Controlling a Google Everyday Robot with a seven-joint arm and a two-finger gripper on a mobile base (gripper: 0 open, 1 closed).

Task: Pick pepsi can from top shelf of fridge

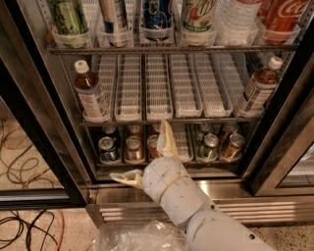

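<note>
**Gripper low at the bottom rack, fingers spread; pepsi can on the top shelf**

The fridge filled most of the view, its black-framed glass door swung to the left and a stainless base with a vent grille below the racks. The white arm rose from the lower right corner toward the fridge's lowest rack.

The top shelf ran across the upper edge of the view. The pepsi can stood upright there, in a lane tray near the middle and behind a clear front stop. To its left were a slimmer blue-and-silver can and a green can. To its right were a 7UP can, a clear bottle and a Coca-Cola can.

On the middle rack, white ribbed lane trays lay side by side, with one brown bottle at the left end and another at the right end.

The bottom rack held a row of small cans, seen from above.

The gripper was in front of that bottom rack, well below the pepsi can and well apart from it. Its two tan fingers stood wide apart, one pointing up across the rack's front edge and the other pointing left. Nothing was held between them.

A crumpled clear plastic bag lay on the floor by the arm, and loose cables lay at the left.
</note>
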